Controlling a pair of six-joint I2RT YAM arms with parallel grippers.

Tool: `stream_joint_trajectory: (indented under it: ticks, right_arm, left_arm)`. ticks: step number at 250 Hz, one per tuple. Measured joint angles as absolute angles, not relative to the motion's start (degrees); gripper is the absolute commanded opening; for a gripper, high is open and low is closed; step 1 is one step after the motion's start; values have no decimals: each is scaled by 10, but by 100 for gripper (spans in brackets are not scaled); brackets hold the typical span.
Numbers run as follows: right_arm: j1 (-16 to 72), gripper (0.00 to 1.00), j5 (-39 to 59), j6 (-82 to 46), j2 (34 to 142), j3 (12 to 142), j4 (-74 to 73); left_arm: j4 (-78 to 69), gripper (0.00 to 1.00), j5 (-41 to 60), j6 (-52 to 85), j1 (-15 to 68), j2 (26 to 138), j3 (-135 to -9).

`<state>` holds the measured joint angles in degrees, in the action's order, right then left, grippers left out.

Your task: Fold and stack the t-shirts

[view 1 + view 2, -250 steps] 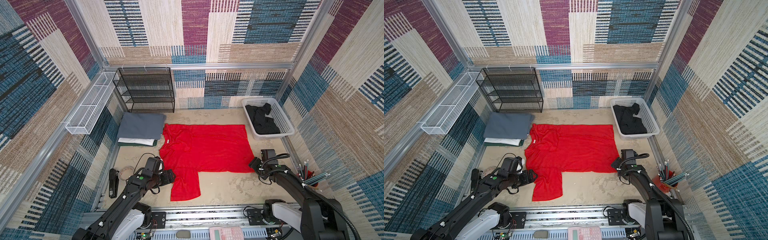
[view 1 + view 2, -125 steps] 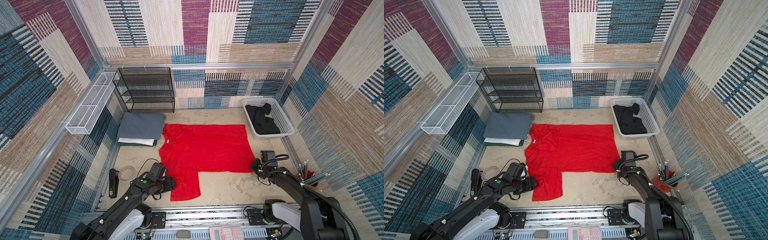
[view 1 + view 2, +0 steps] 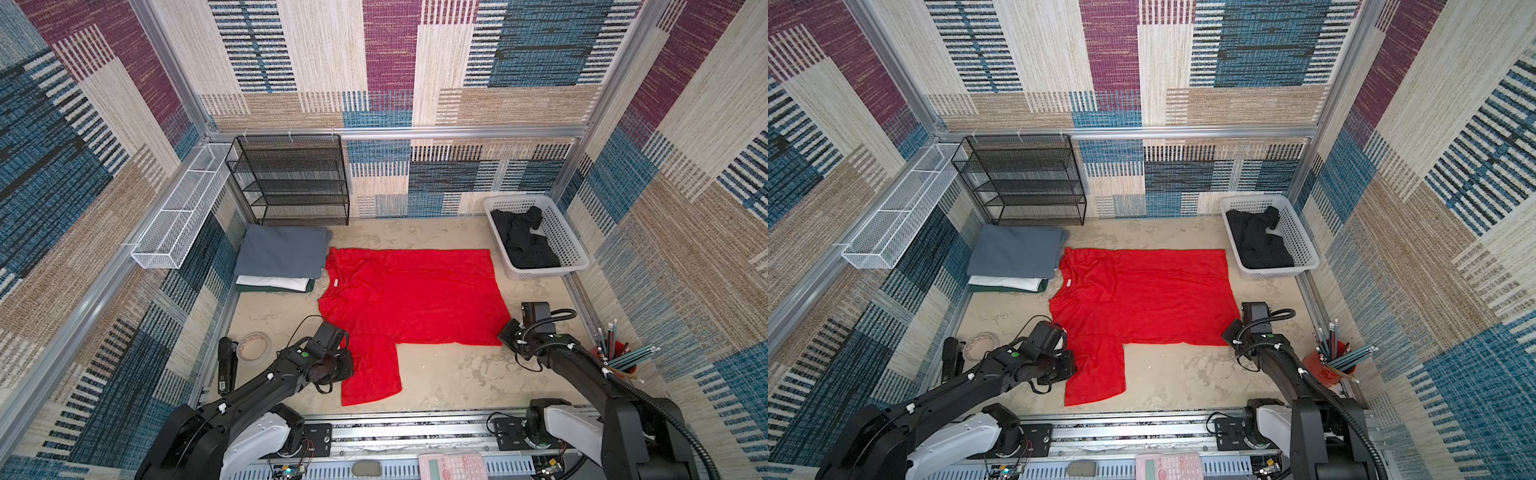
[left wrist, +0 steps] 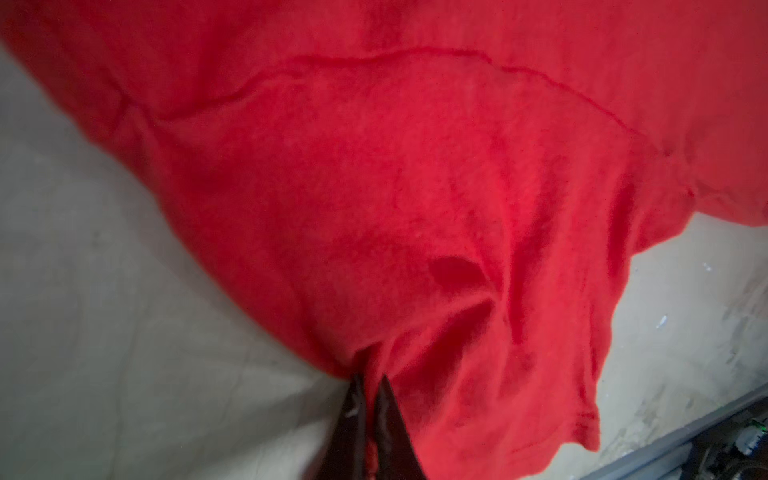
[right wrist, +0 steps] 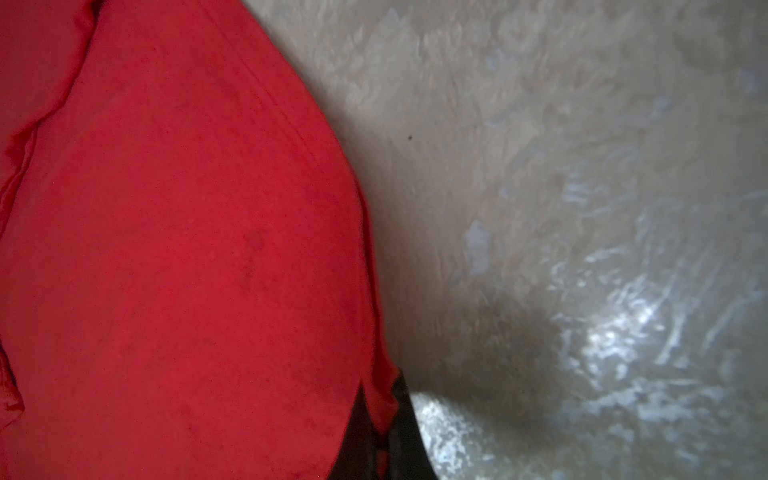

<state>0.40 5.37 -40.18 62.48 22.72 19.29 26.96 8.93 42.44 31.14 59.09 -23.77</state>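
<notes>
While the red t-shirt (image 3: 415,299) lies spread flat across the middle of the sandy worktop (image 3: 449,374), neck to the left, the left pincer (image 4: 370,386) is clamped tight on the left edge of its near sleeve, bunching the cloth. The right pincer (image 5: 380,399) is pinched shut on the hem's near right corner. At far left a grey t-shirt (image 3: 282,251) tops a folded stack. A black t-shirt (image 3: 523,241) sits in the white basket (image 3: 569,249) at far right.

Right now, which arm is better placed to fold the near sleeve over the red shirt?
Left, probably: the left gripper is shut on that sleeve; the right gripper pinches a hem corner of the red shirt.
</notes>
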Motion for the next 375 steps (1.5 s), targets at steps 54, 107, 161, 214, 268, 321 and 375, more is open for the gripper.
stream_joint_trajectory:
  ticks: [54,107,161,214,268,321,375]
  right_arm:
    - [4,0,43,-400,607,223,192]
    - [4,0,40,-393,603,226,192]
    - [4,0,41,-389,599,229,193]
    - [4,0,49,-389,577,227,196]
    - [4,0,51,-389,566,225,212]
    - [4,0,54,-387,526,217,224]
    - [4,0,54,-388,508,216,239]
  left_arm:
    - [329,0,64,420,311,556,-283]
    - [365,0,62,418,312,531,-313]
    - [380,0,61,414,312,533,-356]
    - [389,0,66,411,311,526,-379]
    - [413,0,75,418,311,474,-389]
    - [444,0,74,422,311,423,-389]
    - [477,0,62,429,311,392,-386]
